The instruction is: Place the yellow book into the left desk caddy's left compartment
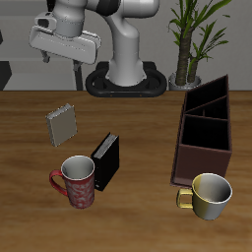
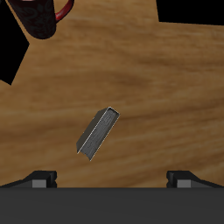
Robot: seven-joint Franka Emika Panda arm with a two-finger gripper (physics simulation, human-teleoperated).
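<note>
The yellow book [image 1: 62,125], thin and greyish-tan with a pale ridged edge, stands tilted on the wooden table; it also shows in the wrist view [image 2: 98,133]. My gripper [image 1: 65,49] hangs high above the table, over the book and slightly farther back, open and empty. In the wrist view the gripper [image 2: 112,178] has its two fingertips [image 2: 41,179] spread wide, with the book well below them. The left desk caddy [image 1: 205,148], a long dark box with inner dividers, stands at the other side of the table, far from the book.
A thicker black book [image 1: 106,159] stands beside a red mug [image 1: 76,180] near the front edge; the mug also shows in the wrist view [image 2: 39,17]. A yellow mug [image 1: 210,195] sits in front of the caddy. A potted plant [image 1: 189,39] is behind it.
</note>
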